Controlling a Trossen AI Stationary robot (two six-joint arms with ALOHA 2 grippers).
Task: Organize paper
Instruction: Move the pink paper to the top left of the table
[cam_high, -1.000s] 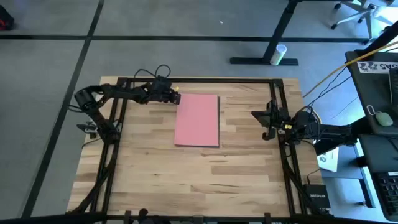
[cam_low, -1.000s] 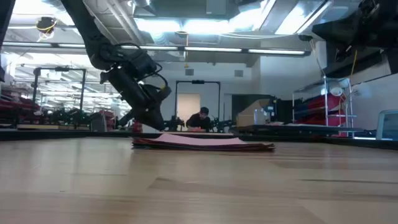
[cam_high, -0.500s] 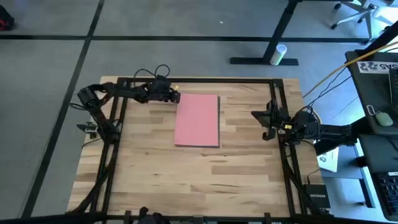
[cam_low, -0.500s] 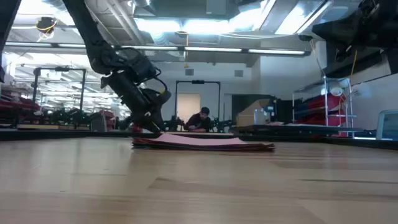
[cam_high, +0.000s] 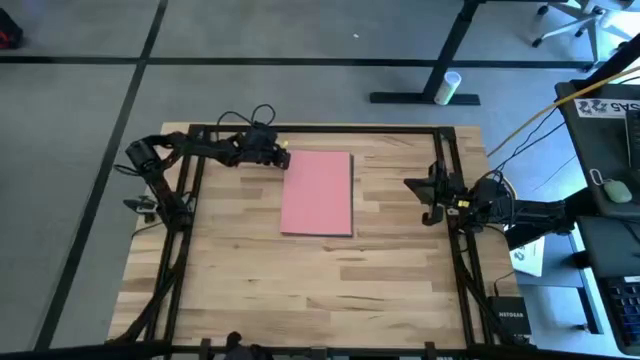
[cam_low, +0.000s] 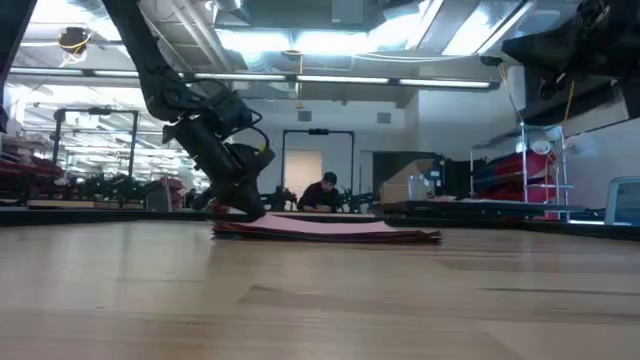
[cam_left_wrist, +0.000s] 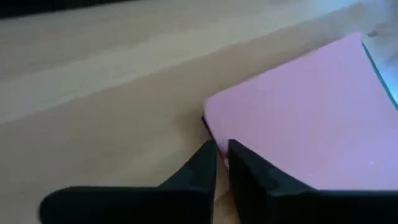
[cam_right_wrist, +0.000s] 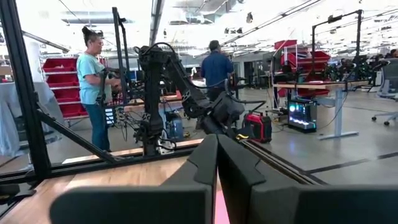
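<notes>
Paper stack (cam_high: 317, 192), thin, limp and slippery, lay upper-centre on the bench (cam_high: 300, 290); left pincer (cam_left_wrist: 221, 155), fingers nearly together, sat at its corner, likely the best hold.

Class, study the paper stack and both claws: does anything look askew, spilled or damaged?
Nothing stands out. The paper lies flat in one squared stack, pink on top. The left claw sits shut at its corner; the right claw waits at the table's right edge.
</notes>
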